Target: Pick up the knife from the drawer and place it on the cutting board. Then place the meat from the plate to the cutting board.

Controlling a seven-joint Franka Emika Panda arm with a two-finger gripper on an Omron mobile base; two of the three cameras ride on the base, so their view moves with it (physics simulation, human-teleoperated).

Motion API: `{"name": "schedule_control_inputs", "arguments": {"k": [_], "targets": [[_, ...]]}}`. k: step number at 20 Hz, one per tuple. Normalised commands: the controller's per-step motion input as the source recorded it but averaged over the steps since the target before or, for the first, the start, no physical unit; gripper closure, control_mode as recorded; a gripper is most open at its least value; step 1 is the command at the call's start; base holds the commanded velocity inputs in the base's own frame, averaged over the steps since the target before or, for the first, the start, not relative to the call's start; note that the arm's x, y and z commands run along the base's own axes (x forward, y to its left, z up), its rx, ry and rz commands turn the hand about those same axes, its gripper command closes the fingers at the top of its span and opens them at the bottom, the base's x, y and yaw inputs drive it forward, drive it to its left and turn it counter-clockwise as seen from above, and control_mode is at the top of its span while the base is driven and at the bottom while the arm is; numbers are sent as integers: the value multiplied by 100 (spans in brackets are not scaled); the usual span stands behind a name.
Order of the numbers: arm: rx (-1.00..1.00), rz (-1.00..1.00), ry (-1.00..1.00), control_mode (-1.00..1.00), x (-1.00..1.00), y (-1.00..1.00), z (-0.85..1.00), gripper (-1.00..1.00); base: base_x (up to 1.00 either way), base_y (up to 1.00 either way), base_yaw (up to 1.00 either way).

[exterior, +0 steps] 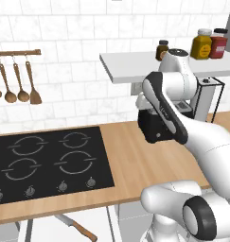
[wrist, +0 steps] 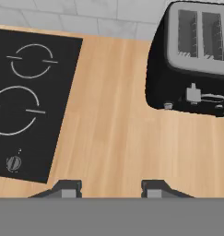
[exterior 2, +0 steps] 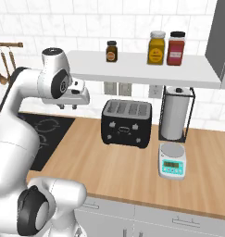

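At the far left, wooden spoons [exterior: 17, 82] hang from a rail on the tiled wall, above the black hob [exterior: 48, 163] set into my wooden tabletop [exterior: 135, 160]. Below the tabletop's front edge the drawer [exterior: 64, 229] stands open, and the knife [exterior: 75, 227] lies in it, steel blade toward the left, brown handle toward the right. My hand [wrist: 109, 189] hangs over the bare wood between the hob and the toaster [exterior 2: 126, 123], well above the surface, its fingers [wrist: 67, 190] spread apart with nothing between them. The black toaster sits right of my hand, near the wall. Further right stand a paper towel roll [exterior 2: 174, 115] in a wire holder and, in front of it, a small scale [exterior 2: 172, 161]. Three jars [exterior 2: 155, 47] stand on the shelf [exterior 2: 132, 67] above.
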Motion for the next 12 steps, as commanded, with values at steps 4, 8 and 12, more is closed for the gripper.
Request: {"name": "schedule_control_inputs", "arguments": {"k": [4,8,12], "targets": [[0,0,11,-100,-18,12,-18,-100,0,0,0],[0,0,21,-100,-45,90,-60,-100,0,0,0],[0,0,12,-100,-39,100,-75,-100,0,0,0]]}}
